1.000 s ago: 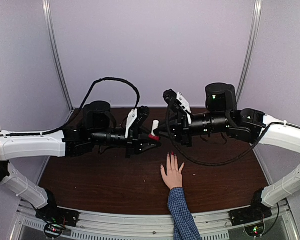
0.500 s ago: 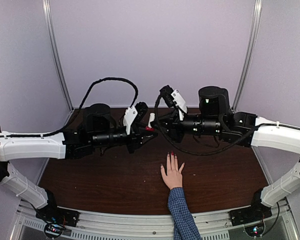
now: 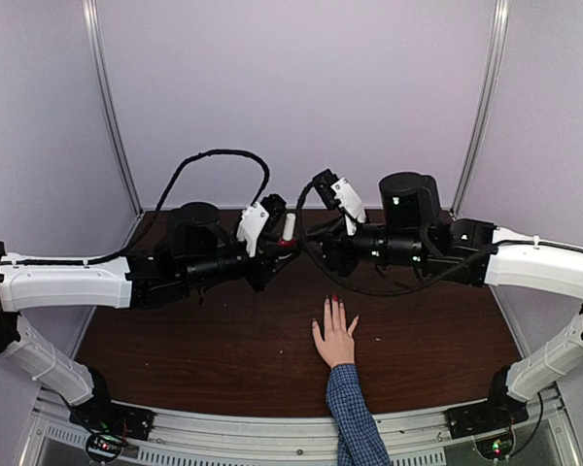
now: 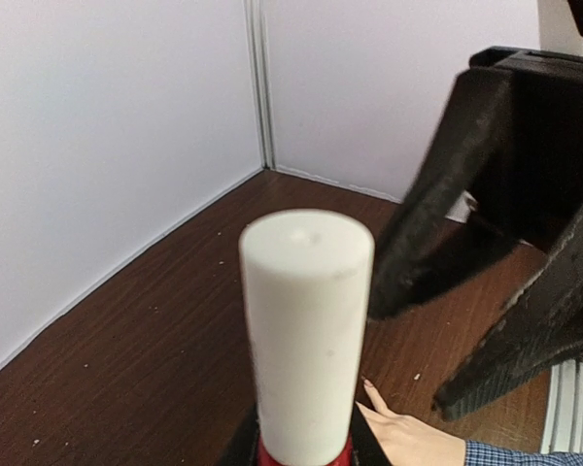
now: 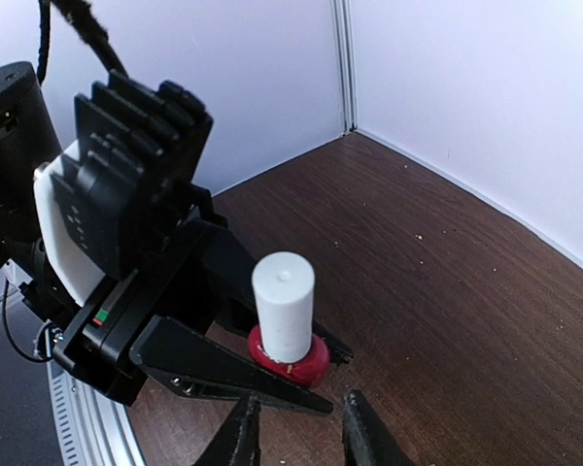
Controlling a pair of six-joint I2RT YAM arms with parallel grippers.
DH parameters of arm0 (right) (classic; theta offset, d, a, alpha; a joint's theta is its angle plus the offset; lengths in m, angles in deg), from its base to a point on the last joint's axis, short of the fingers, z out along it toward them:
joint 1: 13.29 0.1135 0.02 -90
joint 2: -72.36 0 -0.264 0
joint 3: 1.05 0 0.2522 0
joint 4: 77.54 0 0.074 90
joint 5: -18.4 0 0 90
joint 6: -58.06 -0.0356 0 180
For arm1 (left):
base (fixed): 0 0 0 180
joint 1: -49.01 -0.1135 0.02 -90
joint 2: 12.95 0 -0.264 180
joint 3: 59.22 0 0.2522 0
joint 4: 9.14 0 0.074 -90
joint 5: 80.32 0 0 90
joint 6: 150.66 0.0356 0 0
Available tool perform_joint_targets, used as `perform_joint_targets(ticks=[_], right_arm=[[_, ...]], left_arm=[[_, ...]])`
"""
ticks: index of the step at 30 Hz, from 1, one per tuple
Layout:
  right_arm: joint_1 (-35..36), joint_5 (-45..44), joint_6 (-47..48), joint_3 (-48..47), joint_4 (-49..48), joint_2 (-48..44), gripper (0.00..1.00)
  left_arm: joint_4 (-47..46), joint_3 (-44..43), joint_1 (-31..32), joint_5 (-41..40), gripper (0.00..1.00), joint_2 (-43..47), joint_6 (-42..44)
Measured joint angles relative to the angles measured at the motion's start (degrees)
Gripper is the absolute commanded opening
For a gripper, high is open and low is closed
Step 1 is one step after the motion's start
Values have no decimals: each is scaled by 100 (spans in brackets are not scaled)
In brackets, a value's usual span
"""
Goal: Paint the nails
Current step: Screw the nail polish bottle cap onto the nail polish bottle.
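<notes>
In the top view both arms meet above the centre of the dark wooden worktop (image 3: 204,349). The left end effector (image 3: 284,245) is clamped on the red base of a small polish bottle (image 3: 290,233), whose white cap (image 5: 283,306) stands upright and fills the lower middle of the left wrist view. In the right wrist view the bottle sits at centre frame, its round red body pinched between the two black fingers (image 5: 223,374) of the left arm.

The right end effector (image 5: 296,437) shows at the bottom edge of its own wrist view, its two dark fingertips spread apart with nothing between them, just below the bottle and clear of it. From above it lies just right of the bottle, at centre frame.

A human hand (image 3: 335,335) with a blue checked sleeve (image 3: 355,422) rests flat on the worktop in the lower middle of the top view, fingers pointing towards the arms. The nails (image 3: 334,298) at the fingertips look dark red, though they are too small to count with any certainty. Hand and bottle are well apart.
</notes>
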State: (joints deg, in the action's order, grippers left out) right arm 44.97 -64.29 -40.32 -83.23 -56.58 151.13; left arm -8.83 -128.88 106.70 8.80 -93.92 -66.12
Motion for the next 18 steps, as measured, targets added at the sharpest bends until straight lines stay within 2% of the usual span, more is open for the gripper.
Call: perform_joint_targets(ticks=[5,11,18], right_arm=[[-9,238,282,52,142,-450,46],[-17,1228,813,55,223,-1012,46],[-17,2634,1128,-83,501,-896,44]], left_arm=[[15,92,-66,1067,0,289,94],[138,0,-131,2820,0,378,260],[422,-452,-129,4380,0,72,356]])
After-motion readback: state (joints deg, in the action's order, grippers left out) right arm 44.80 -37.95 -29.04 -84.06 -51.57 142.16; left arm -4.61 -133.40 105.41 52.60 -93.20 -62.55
